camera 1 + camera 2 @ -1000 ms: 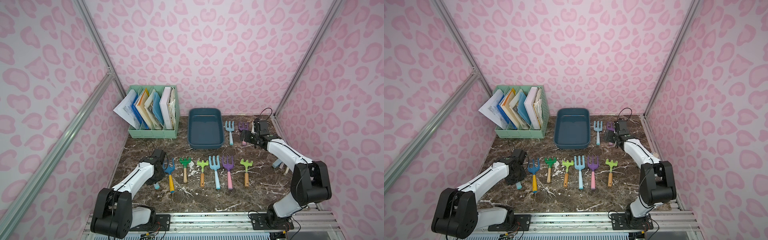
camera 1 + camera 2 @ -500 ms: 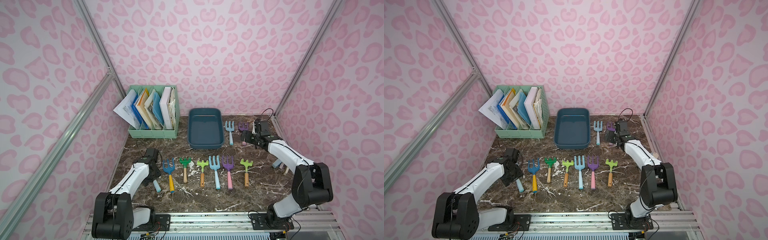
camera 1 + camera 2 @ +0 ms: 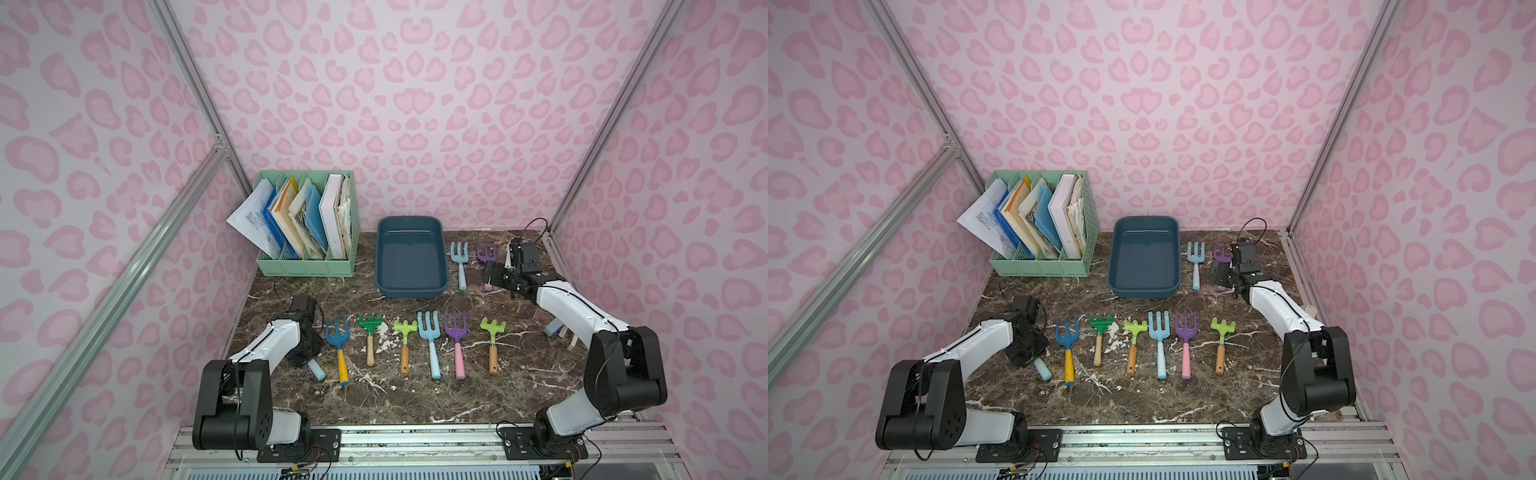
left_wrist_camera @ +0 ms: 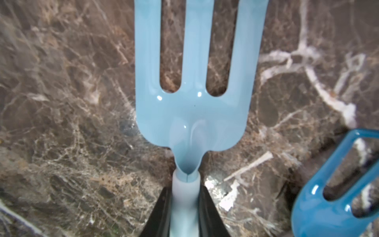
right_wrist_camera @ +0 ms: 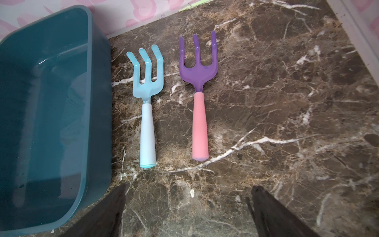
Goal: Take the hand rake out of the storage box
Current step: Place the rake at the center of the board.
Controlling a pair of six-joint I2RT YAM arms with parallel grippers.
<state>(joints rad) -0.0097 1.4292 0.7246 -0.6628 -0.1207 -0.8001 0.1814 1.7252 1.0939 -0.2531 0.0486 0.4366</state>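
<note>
Gripping the pale blue rake (image 4: 192, 115) at the top of its handle, just under the neck, the left fingers (image 4: 164, 213) are closed snugly on it. A hold that close to the head should keep the tines from swinging. Whether the rake rests on the worktop (image 3: 415, 399) or is slightly raised, I cannot tell. It sits in front of the storage box (image 3: 409, 292), off toward the file-rack side, at the end of a row of six other rakes (image 3: 430, 332) laid parallel with tines toward the box.

The box looks empty in both top views, so the task's rake appears to be out already. I judge this hold to be a placing or tidying step.

The dark blue rake (image 4: 332, 195) lies just beside the held one, which is the tightest spot. Away from it the worktop is bare up to the wall.

The right fingers (image 5: 270, 219) stand wide apart with nothing between them. They are on the far side of the box from the file rack (image 3: 307, 266), facing a light blue rake (image 5: 146, 106) just beside the box wall and a purple rake (image 5: 199, 98) further out. Open worktop lies between the box and the row.
</note>
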